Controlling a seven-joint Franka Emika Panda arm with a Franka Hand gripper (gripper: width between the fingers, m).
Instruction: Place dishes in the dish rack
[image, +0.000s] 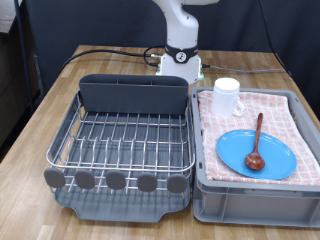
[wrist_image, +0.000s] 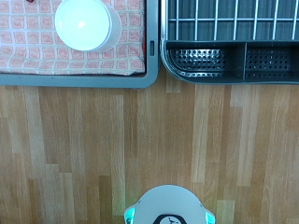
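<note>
On the wooden table (image: 60, 95) two containers are set side by side. Toward the exterior view's left the dish rack (image: 125, 140) is seen: a chrome wire grid seated in a dark grey tray, with a tall grey end compartment (image: 133, 95) at its far side and a row of round grey tabs along its near edge. Nothing is seen on the wire grid, and in the wrist view the slotted sections of the end compartment (wrist_image: 229, 61) are shown with nothing in them. Just beside the rack, toward the exterior view's right, a grey plastic bin (image: 255, 190) lined with a pink checked cloth (image: 280, 110) is placed, and all three dishes are found in it. The white mug (image: 227, 97) is stood upside down on the cloth at the far end of the bin, its handle turned toward the exterior view's right; from the wrist view the mug (wrist_image: 88, 24) is looked down upon. The bright-blue plate (image: 270, 158) is laid flat at the near end of the bin, and the brown wooden spoon (image: 256, 145) is rested across it, bowl down on the plate and handle pointed toward the mug. Only the base of the arm (image: 182, 40) is visible, beyond the rack; the tool is shown in neither view, so whether its fingers are apart or together cannot be told.
</note>
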